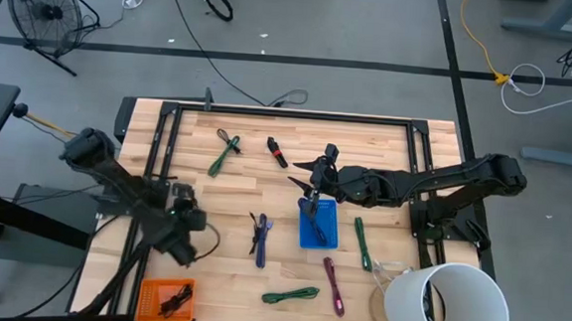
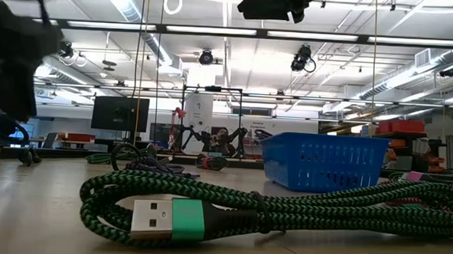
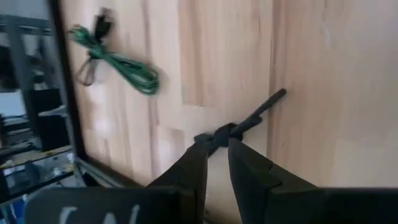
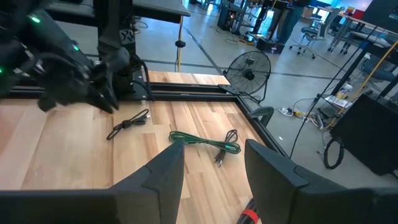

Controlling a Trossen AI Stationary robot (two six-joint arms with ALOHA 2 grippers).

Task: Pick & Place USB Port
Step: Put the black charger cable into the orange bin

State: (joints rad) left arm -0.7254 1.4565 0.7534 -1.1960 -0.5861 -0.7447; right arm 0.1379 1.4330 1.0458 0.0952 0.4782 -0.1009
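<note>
Pale wooden worktop (image 1: 234,192) carries a small orange plastic tray (image 1: 154,290) at its front-left corner, already holding dark cables. Just beside it, farther from the front edge, the left gripper (image 3: 216,146) pinches the near end of a thin black USB cable (image 3: 261,109), whose length runs straight out ahead, flat on the wood. The right gripper (image 4: 214,146), mid-worktop, hangs empty with its fingers spread.

A grey concrete floor (image 1: 373,46) (crossed by dark tape lines) holds a black floor fan (image 1: 44,11); fluorescent strips (image 2: 215,31) light the ceiling.
</note>
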